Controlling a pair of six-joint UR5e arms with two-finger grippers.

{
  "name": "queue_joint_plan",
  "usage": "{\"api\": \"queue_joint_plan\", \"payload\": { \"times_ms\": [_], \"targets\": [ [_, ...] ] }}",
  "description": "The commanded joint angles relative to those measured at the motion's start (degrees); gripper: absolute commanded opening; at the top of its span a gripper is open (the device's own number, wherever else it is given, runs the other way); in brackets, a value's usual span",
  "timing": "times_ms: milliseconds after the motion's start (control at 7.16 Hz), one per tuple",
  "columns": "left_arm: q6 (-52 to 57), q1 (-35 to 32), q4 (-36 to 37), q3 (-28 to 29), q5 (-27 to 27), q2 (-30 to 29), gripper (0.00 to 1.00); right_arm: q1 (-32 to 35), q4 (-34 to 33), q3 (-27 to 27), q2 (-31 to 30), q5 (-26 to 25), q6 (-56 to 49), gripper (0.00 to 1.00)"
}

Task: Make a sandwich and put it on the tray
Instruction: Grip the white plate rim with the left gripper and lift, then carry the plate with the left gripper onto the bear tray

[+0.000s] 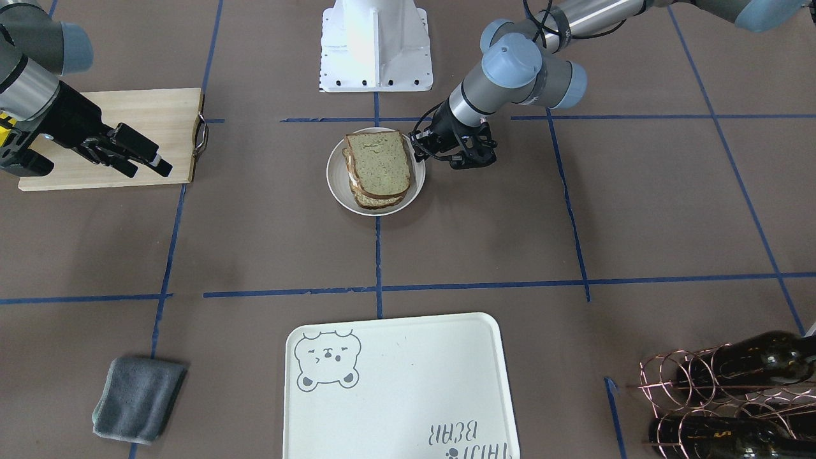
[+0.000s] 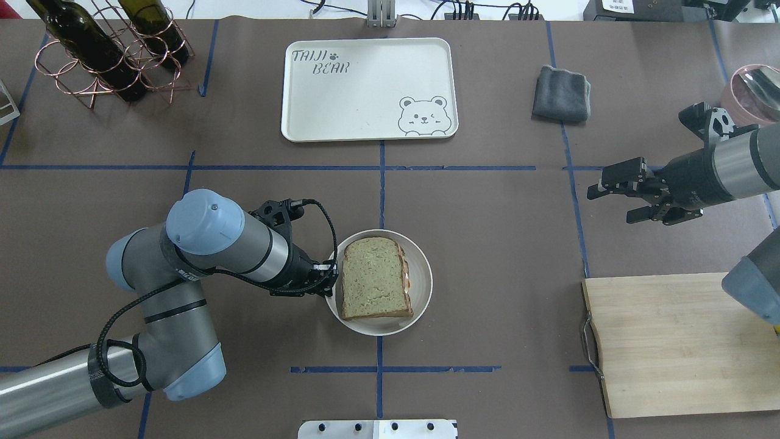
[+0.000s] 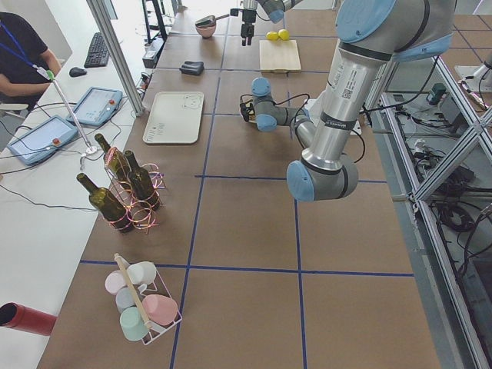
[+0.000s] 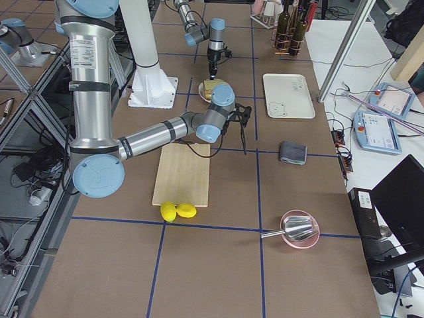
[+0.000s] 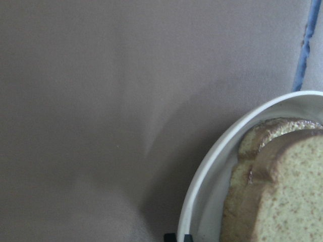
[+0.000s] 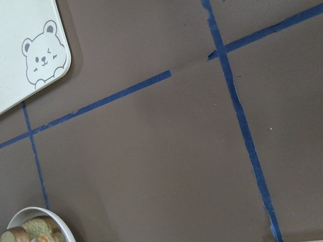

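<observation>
The sandwich (image 2: 373, 277) lies on a small round white plate (image 2: 421, 286) at the table's middle: two greenish-tan slices stacked, with a white egg edge showing between them. It also shows in the front view (image 1: 377, 167) and in the left wrist view (image 5: 282, 191). My left gripper (image 2: 329, 277) is at the plate's rim (image 5: 212, 166), with its fingertips close together on it. The cream tray (image 2: 365, 91) with the bear face lies empty at the far side, apart from the plate. My right gripper (image 2: 609, 204) is open and empty, above the table beside the cutting board.
A wooden cutting board (image 2: 676, 341) lies at the right front. A grey cloth (image 2: 560, 94) lies right of the tray. A wire rack with wine bottles (image 2: 103, 55) stands at the far left. Two lemons (image 4: 177, 211) and a pink bowl (image 4: 299, 228) lie beyond the board.
</observation>
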Motion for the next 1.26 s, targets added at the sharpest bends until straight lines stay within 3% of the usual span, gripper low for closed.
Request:
{"api": "queue_joint_plan", "payload": {
  "times_ms": [0, 419, 559, 838, 1118],
  "targets": [
    [-14.33, -2.09, -1.67, -0.98, 0.15, -0.77, 0.00, 0.03, 0.00, -0.02, 0.04, 0.05, 0.00, 1.00],
    [-22.03, -7.02, -1.58, 1.55, 7.78, -4.89, 0.00, 0.30, 0.00, 0.42, 0.04, 0.05, 0.00, 1.00],
    [-22.20, -8.42, -1.67, 6.53, 8.06, -8.39, 0.00, 0.12, 0.00, 0.42, 0.04, -0.03, 0.00, 1.00],
    [-25.87, -10.19, -1.84, 17.26, 16.45, -15.61, 0.00, 0.12, 0.00, 0.33, 0.04, -0.30, 0.00, 1.00],
    [-27.82, -13.43, -4.80, 30.50, 16.67, -23.41, 0.00, 0.03, 0.00, 0.16, 0.04, -0.56, -0.88, 1.00]
  ]
}}
